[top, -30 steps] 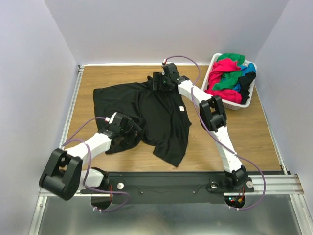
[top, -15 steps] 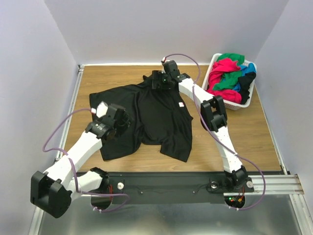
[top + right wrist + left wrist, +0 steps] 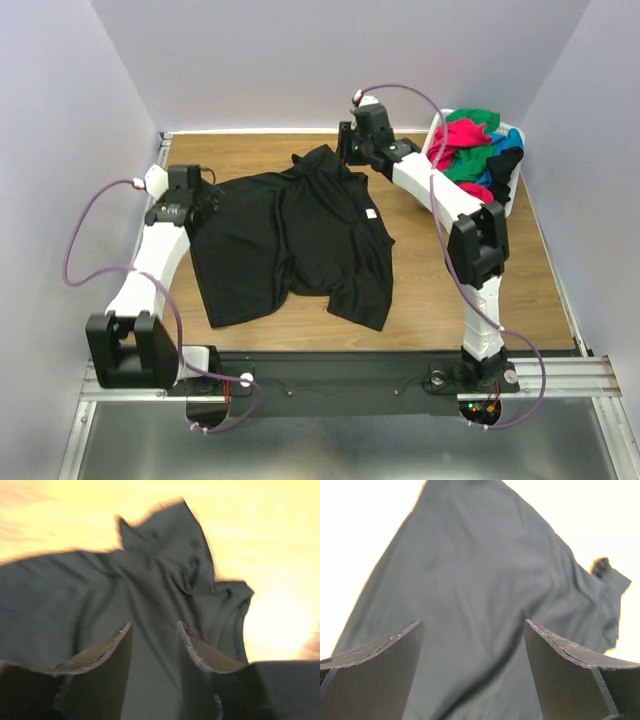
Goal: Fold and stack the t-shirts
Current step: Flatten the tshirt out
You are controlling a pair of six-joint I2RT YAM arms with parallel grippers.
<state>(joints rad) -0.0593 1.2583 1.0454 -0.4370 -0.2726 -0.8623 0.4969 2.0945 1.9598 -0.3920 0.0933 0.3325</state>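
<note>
Reading left to right: the left gripper [image 3: 210,198] hovers over the left edge of the black t-shirt [image 3: 300,240], jaws spread wide, holding nothing. The shirt lies rumpled and unfolded on the table [image 3: 500,280]. The right gripper [image 3: 350,152] sits at the shirt's far collar edge, jaws partly apart, empty. Right of the shirt, the basket [image 3: 492,212] holds the remaining t-shirts [image 3: 458,138]. Risk: pinching a single fabric layer, or pulling unevenly, would likely bunch the shirt instead of flattening it.
</note>
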